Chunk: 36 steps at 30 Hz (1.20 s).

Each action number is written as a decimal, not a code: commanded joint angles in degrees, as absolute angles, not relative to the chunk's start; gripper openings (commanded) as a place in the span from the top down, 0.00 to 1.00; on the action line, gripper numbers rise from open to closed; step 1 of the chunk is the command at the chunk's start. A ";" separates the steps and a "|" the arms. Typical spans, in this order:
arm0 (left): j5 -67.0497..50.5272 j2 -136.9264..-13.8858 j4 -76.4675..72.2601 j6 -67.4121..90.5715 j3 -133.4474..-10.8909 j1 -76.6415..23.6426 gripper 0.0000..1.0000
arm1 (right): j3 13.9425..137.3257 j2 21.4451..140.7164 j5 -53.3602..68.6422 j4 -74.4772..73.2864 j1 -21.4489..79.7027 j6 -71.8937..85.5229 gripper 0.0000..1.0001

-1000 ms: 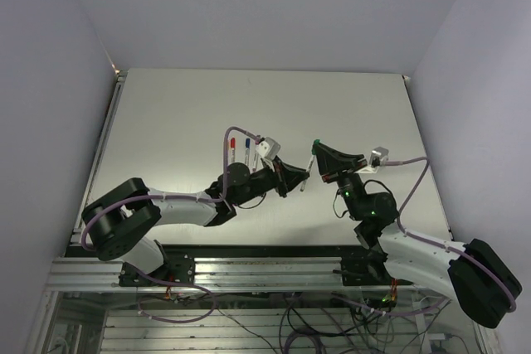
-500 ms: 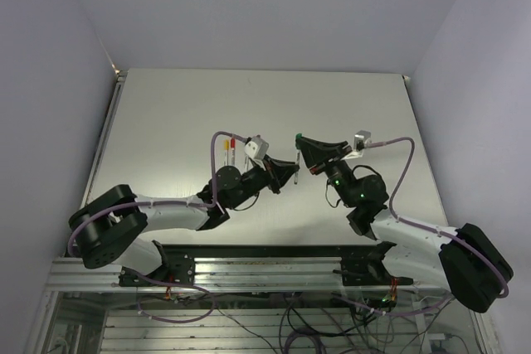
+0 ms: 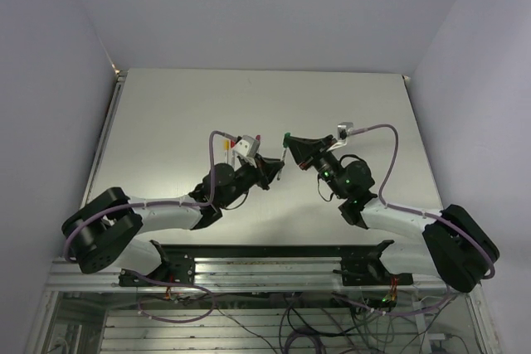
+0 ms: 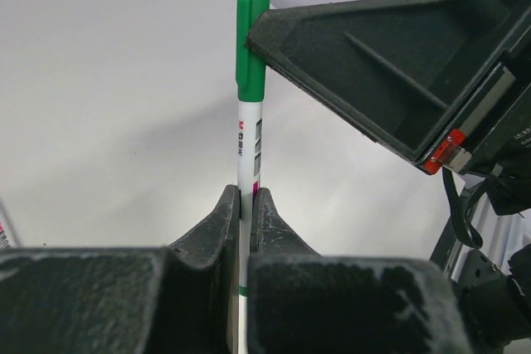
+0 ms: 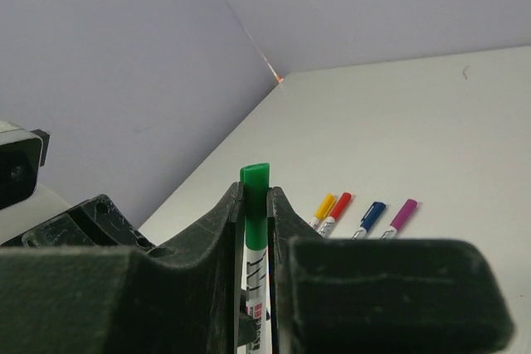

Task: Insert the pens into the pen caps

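Observation:
A white pen (image 4: 247,147) with a green cap (image 4: 251,43) on its tip is held between both grippers above the table. My left gripper (image 4: 246,196) is shut on the pen's barrel. My right gripper (image 5: 255,194) is shut on the green cap (image 5: 255,205), with the barrel (image 5: 258,288) running down between its fingers. In the top view the left gripper (image 3: 275,169) and right gripper (image 3: 288,142) meet at the pen (image 3: 282,155). Yellow (image 5: 323,205), red (image 5: 339,202), blue (image 5: 373,210) and purple (image 5: 404,212) capped pens lie side by side on the table.
The pale table (image 3: 166,113) has walls at the back and on both sides. The left arm (image 3: 166,205) covers most of the row of capped pens in the top view. A metal rail (image 3: 265,267) runs along the near edge.
Both arms have swung left and toward the far side. The grippers have stayed together, and the green cap still sits on the pen's tip.

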<state>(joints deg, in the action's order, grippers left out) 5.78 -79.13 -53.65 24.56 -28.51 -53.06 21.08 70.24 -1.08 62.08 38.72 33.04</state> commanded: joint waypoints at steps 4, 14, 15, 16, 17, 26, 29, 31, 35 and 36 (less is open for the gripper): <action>10.13 -78.60 -74.28 24.17 -33.65 -48.76 0.93 | 19.51 75.87 7.83 49.74 39.97 34.78 1.00; 5.11 -80.46 -70.12 24.92 -35.73 -48.42 0.93 | 21.92 76.51 3.11 48.47 39.95 32.01 1.00; 4.20 -80.50 -68.50 24.86 -35.58 -48.43 0.93 | 22.30 75.76 1.61 47.96 39.91 31.27 1.00; 3.94 -80.58 -67.56 24.79 -35.24 -48.35 0.93 | 22.72 74.82 0.26 47.39 39.90 30.39 1.00; 4.14 -80.59 -66.68 24.97 -34.76 -48.40 0.93 | 23.10 73.78 -1.10 46.89 39.94 29.59 1.00; 10.07 -84.04 -43.23 23.99 -40.04 -48.27 0.93 | 24.60 63.13 -23.82 33.75 39.98 28.37 0.97; 12.17 -88.37 -36.92 23.46 -43.69 -48.29 0.93 | 25.38 60.68 -35.68 25.00 39.98 30.89 0.96; 13.56 -91.73 -33.24 23.03 -46.67 -48.32 0.93 | 25.26 58.90 -39.39 21.97 39.93 31.52 0.96; 16.75 -99.06 -25.79 22.44 -52.67 -48.18 0.93 | 24.85 55.62 -43.31 17.70 39.84 31.99 0.96; 17.51 -100.36 -24.36 22.54 -54.06 -48.09 0.93 | 24.91 55.05 -44.39 16.30 39.82 32.38 0.95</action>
<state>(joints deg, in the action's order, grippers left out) 12.69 -95.48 -34.20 23.77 -48.77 -48.47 24.32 57.36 -35.51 23.62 39.83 30.79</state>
